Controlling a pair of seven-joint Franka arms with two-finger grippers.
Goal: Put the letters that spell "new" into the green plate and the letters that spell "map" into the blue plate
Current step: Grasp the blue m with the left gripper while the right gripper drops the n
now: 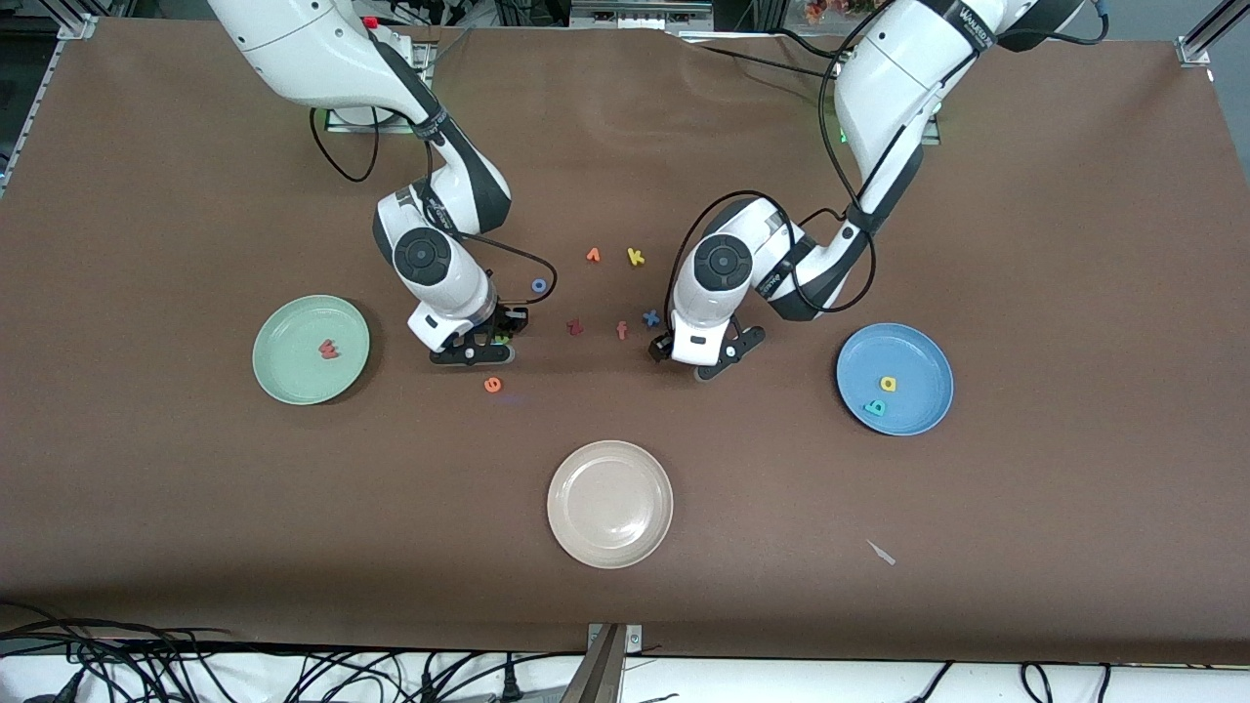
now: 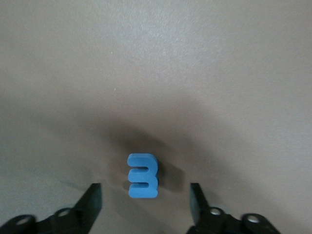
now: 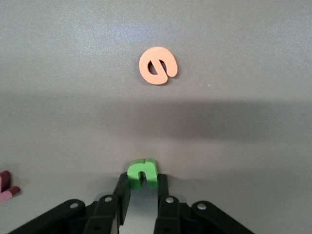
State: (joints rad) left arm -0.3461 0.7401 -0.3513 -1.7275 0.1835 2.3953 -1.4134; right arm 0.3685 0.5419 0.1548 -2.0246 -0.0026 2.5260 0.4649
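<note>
Now right gripper point(image 3: 141, 187) down at the table point(image 1: 1025, 195), fingers point(image 3: 122, 192) pinching the green "n" point(image 3: 142, 173); orange "e" point(image 3: 158, 65) lying loose just ahead of the fingertips. Left gripper point(image 2: 145, 195) low as well, fingers point(image 2: 92, 200) spread either side of the blue "m" point(image 2: 142, 175), not touching it. Outward: pinkish-red "w" point(image 1: 329, 349) already in the green plate point(image 1: 278, 376); yellow "a" point(image 1: 888, 384) and teal "p" point(image 1: 875, 407) in the blue plate point(image 1: 923, 342). Left to do: "n", "e" and "m".
</note>
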